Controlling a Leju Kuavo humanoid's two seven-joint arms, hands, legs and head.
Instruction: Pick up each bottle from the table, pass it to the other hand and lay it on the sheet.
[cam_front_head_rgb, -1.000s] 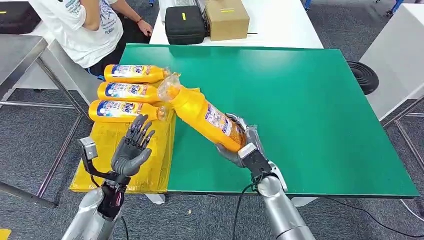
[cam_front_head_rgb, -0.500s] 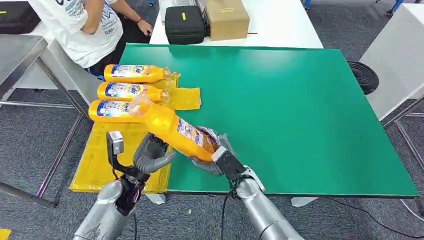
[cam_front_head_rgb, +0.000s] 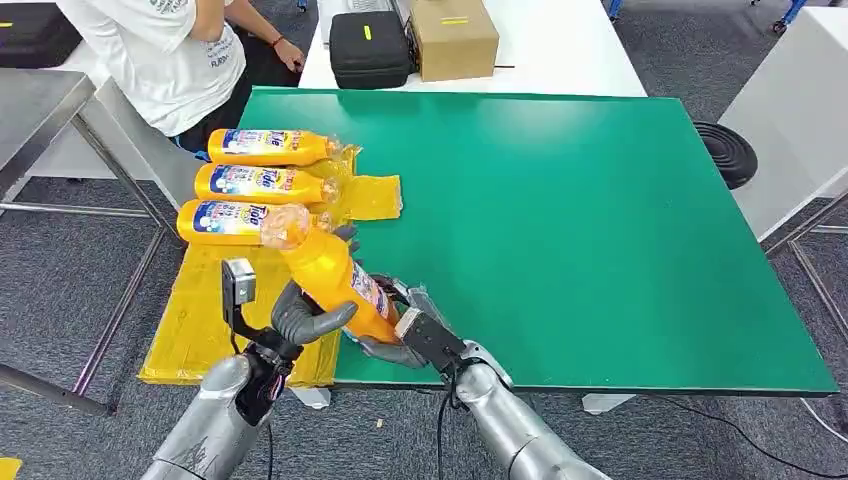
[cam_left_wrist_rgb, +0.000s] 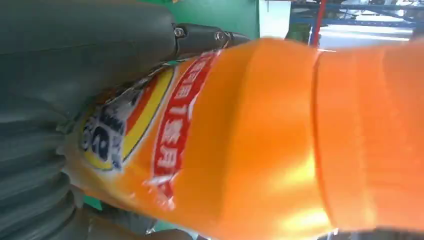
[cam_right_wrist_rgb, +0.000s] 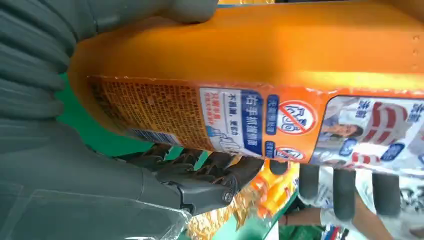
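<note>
- The right hand is closed on one orange detergent bottle (cam_front_head_rgb: 335, 280), which is held in the air at the near edge of the green worktop (cam_front_head_rgb: 600, 220), because it is being passed across.
- Its base is gripped by the right hand (cam_front_head_rgb: 400, 335); its middle rests against the open left hand (cam_front_head_rgb: 300, 320).
- Three bottles (cam_front_head_rgb: 255, 185) are laid side by side on the yellow sheet (cam_front_head_rgb: 200, 320), so the free place is judged to be nearer the robot.
- The neck is pointed toward the sheet, which suits the laying down.
</note>
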